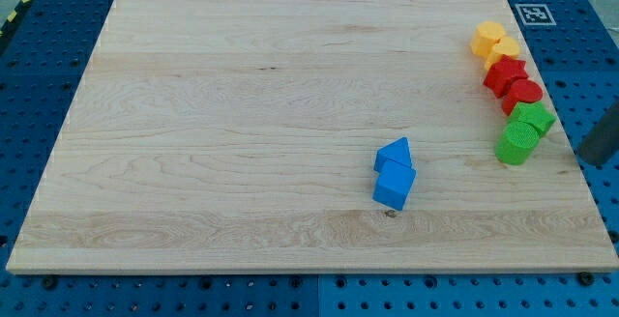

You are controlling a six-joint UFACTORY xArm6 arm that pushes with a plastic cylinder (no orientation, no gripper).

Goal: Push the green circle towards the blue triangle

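Observation:
The green circle (pixel 517 144) stands near the board's right edge, touching a second green block (pixel 534 117) just above it. The blue triangle (pixel 395 152) lies to its left, near the board's lower middle, with a blue cube (pixel 394 187) touching it from below. The dark rod enters from the view's right edge. My tip (pixel 586 160) is to the right of the green circle, a short gap away, at the board's right edge.
Along the right edge above the green blocks run a red circle (pixel 525 93), a red star (pixel 505 73) and two yellow blocks (pixel 494 43). The wooden board (pixel 242 114) lies on a blue perforated table.

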